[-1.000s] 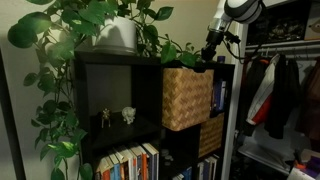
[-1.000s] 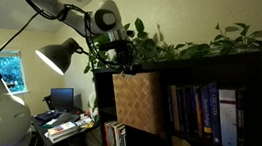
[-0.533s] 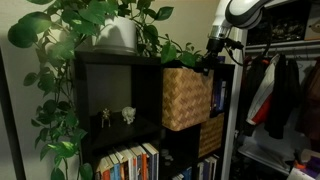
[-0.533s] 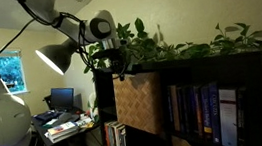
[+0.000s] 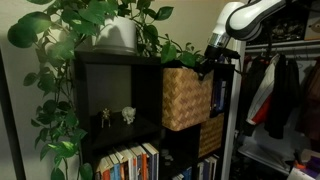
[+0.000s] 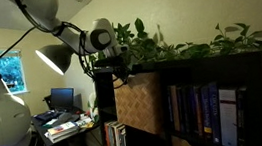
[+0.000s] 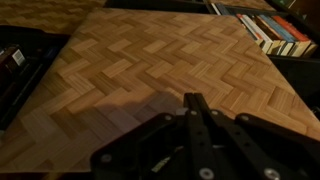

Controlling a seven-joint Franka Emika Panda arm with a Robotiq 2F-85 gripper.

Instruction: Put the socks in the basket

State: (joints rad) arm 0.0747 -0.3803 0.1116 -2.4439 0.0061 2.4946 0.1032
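Note:
The tan woven wicker basket (image 5: 186, 98) sits in an upper cubby of the dark shelf and sticks out a little; it also shows in an exterior view (image 6: 135, 105). In the wrist view its woven face (image 7: 150, 60) fills the picture. My gripper (image 5: 210, 62) hangs just in front of the basket's upper edge, as the exterior view (image 6: 119, 72) also shows. In the wrist view its fingers (image 7: 195, 100) are pressed together with nothing between them. No socks are visible in any view.
A leafy plant in a white pot (image 5: 118, 35) stands on top of the shelf. A darker woven basket (image 5: 210, 135) sits in the cubby diagonally below. Books (image 6: 201, 110) fill neighbouring cubbies. Clothes (image 5: 285, 95) hang beside the shelf. A desk lamp (image 6: 57, 57) stands behind the arm.
My gripper has moved down from above the shelf top and out in front of the wicker basket's upper edge. The basket has not moved.

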